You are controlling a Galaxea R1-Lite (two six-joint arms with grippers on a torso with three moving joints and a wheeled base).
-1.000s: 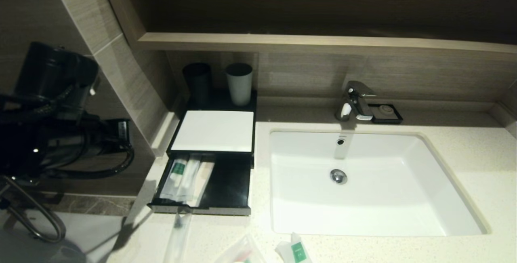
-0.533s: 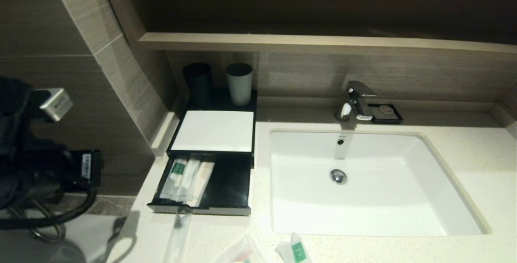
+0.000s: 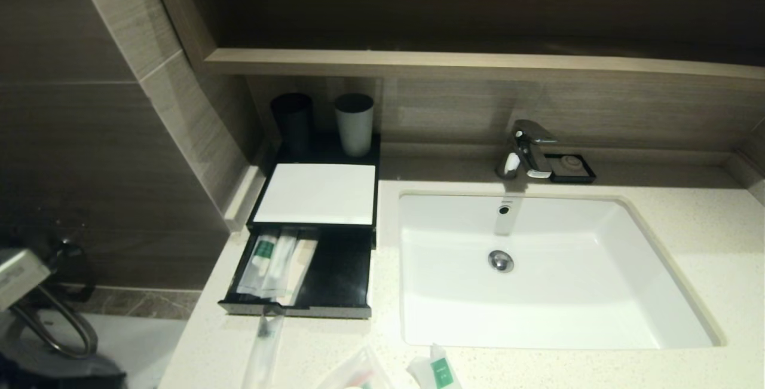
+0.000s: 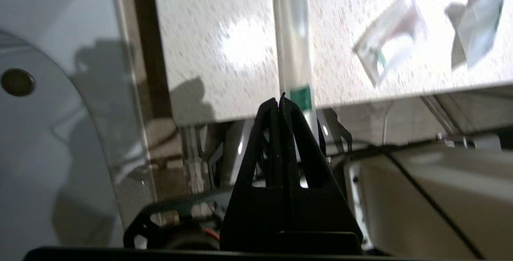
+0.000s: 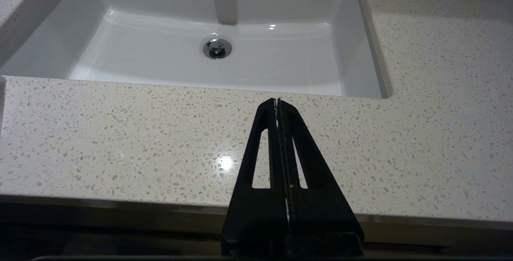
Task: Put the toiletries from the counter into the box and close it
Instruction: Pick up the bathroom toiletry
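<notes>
Jaws of the left gripper [image 4: 280, 100] are pressed together at the bench [image 4: 224, 44] front edge, nearest the long clear plastic sleeve [image 4: 291, 40], whose axis runs away toward the black drawer box [image 3: 334, 281].

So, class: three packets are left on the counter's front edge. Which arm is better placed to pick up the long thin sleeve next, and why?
Probably the left. The left gripper, shut and empty, points at the long thin sleeve lying near the drawer. The right gripper, also shut, faces bare counter before the basin.

A hotel bathroom: a speckled stone tabletop [image 3: 687, 227] with a white basin [image 3: 556, 293], chrome tap [image 3: 526, 150], 2 cups [image 3: 354, 123], wrapped amenity packets [image 3: 441, 370].
</notes>
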